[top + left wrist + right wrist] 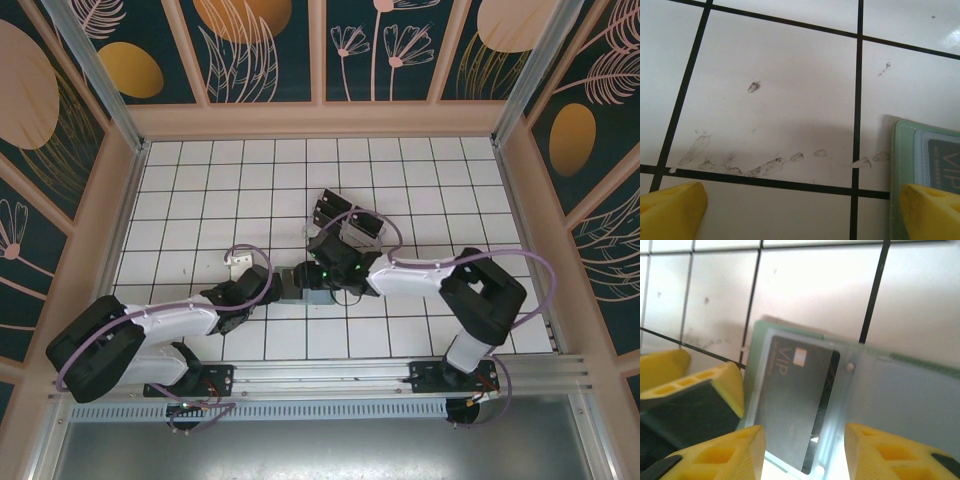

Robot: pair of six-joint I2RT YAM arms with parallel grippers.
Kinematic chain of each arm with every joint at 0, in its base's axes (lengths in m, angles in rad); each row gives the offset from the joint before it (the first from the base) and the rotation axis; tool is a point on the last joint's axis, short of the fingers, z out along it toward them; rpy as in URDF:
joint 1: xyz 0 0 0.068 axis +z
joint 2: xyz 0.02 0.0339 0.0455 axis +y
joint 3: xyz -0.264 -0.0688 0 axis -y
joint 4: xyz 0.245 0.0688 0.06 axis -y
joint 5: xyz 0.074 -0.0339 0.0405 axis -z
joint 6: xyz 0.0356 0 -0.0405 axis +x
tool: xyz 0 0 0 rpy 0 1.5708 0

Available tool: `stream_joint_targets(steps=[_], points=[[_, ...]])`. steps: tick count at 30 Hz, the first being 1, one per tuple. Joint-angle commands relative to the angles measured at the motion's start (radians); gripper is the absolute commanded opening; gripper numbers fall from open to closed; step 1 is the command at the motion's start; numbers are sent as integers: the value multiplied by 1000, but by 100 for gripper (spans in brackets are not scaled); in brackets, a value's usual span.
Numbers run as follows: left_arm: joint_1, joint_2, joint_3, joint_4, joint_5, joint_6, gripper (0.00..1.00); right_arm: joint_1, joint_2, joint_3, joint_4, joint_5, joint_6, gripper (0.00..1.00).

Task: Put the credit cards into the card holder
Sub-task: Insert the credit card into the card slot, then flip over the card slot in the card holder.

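A pale green card holder [900,395] lies open on the white tiles. A black VIP credit card [795,395] sits under its clear sleeve. My right gripper [802,440] hovers open just above that sleeve, one finger on each side of the card's near end. My left gripper [802,210] is open at the holder's left edge [920,160], its right fingertip [932,210] over the green cover. In the top view both grippers meet at the holder [300,288] mid-table. Three more black credit cards [330,207] [363,228] lie just behind it.
The tiles under the left gripper carry dark smudges [760,167]. The left gripper's yellow fingers [695,385] crowd the holder's left side in the right wrist view. Wooden walls [320,120] ring the tiled floor, with open tiles to the left, right and back.
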Motion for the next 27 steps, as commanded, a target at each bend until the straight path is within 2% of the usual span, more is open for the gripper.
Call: stream_joint_targets(steps=[1,9,19,27], points=[[7,-21,38,-113,-7,-7,99,-32,-63,-10,-59,48,-56,46],[6,-19,132,-180,-67,65,98,-92,-39,16,-98,0,-166,46],[5,-77,104,-95,-113,96,99,-87,9,21,-91,-25,-202,45],[5,-57,148,-113,-18,85,99,-75,26,20,-96,-18,-196,45]])
